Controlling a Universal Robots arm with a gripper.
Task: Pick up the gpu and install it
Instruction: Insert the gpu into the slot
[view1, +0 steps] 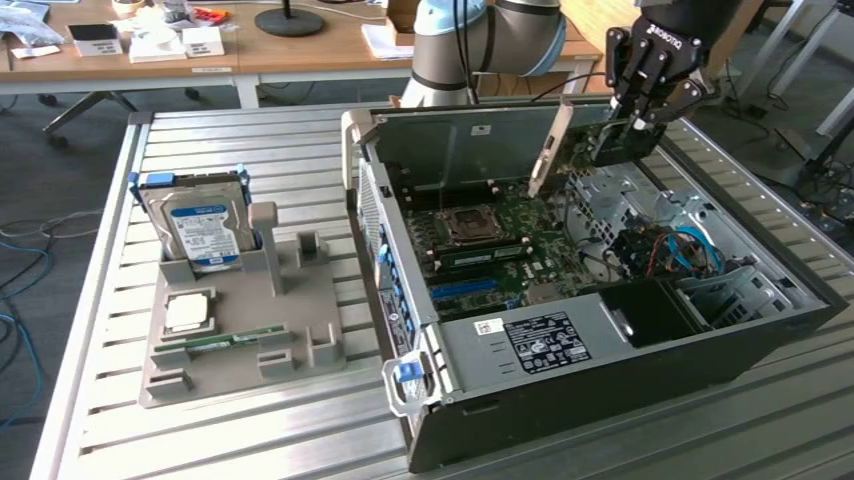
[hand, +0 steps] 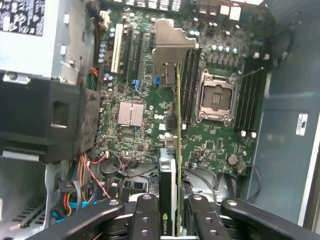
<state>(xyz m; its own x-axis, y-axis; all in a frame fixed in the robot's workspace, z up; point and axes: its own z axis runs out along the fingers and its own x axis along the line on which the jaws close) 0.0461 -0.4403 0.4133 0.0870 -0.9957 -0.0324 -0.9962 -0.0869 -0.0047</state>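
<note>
My gripper (view1: 635, 118) hangs over the back right of the open computer case (view1: 587, 390), shut on the gpu (view1: 603, 142). The gpu is held on edge above the motherboard (view1: 501, 250), with its silver end bracket (view1: 549, 150) pointing toward the case's rear wall. In the wrist view the gpu (hand: 178, 150) shows edge-on as a thin green line. Its black cooler (hand: 166, 200) sits between the black fingers (hand: 145, 217), and its bracket (hand: 170, 45) is at the far end. It hovers over the expansion slots (hand: 131, 47), beside the CPU socket (hand: 217, 97).
A grey fixture tray (view1: 307, 345) on the slatted metal table holds an upright hard drive (view1: 203, 228), a CPU chip (view1: 187, 312) and a memory stick (view1: 220, 340). Inside the case are the power supply (view1: 541, 345) and loose cables (view1: 674, 250). Desks stand behind.
</note>
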